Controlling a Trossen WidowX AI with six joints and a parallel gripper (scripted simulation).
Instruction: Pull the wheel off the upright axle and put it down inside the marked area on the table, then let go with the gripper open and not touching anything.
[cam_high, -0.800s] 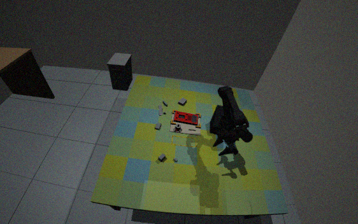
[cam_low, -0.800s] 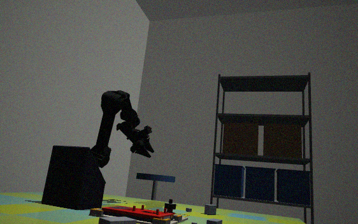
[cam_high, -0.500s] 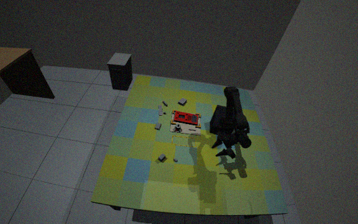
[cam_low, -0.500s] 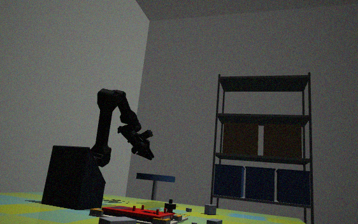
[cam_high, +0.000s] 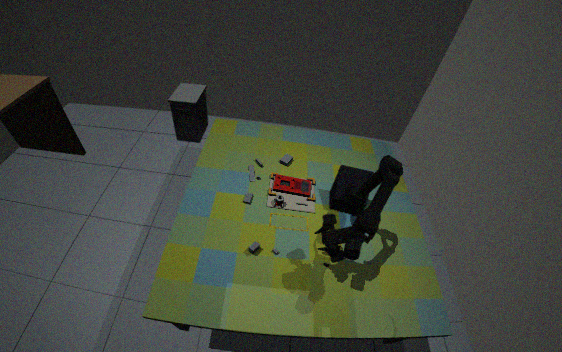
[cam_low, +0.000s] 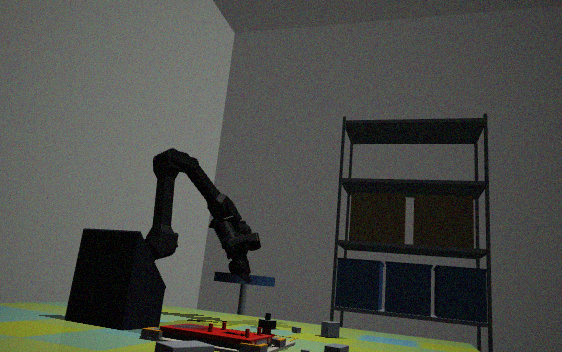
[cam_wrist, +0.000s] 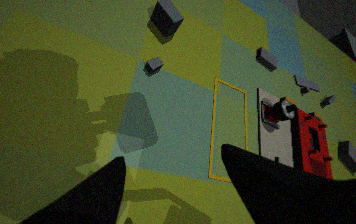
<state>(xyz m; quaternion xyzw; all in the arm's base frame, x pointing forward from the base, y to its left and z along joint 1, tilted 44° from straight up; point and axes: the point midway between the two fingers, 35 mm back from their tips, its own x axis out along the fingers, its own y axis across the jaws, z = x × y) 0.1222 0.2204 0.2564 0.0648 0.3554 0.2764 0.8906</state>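
Observation:
The dark wheel (cam_high: 279, 201) (cam_low: 267, 326) (cam_wrist: 285, 109) sits around the upright axle on a pale plate (cam_high: 307, 205) (cam_wrist: 272, 144), beside a red part. The marked area is a thin yellow outline (cam_wrist: 213, 125) on the table, next to the plate; it also shows in the top view. My gripper (cam_high: 318, 240) (cam_low: 248, 280) (cam_wrist: 174, 156) is open, with nothing between its fingers. It is above the table, apart from the wheel, on the robot-base side of the outline in the top view. In the wrist view the wheel is up and to the right of the fingertips.
The red part (cam_high: 300, 187) (cam_low: 200, 332) (cam_wrist: 321, 169) has short upright pegs and orange corner pieces around it. Grey blocks (cam_high: 254, 247) (cam_wrist: 167, 19) lie around the plate, with a smaller block (cam_high: 275, 251) (cam_wrist: 154, 65) near the outline. The black robot base (cam_high: 350, 192) (cam_low: 110, 280) stands beside them.

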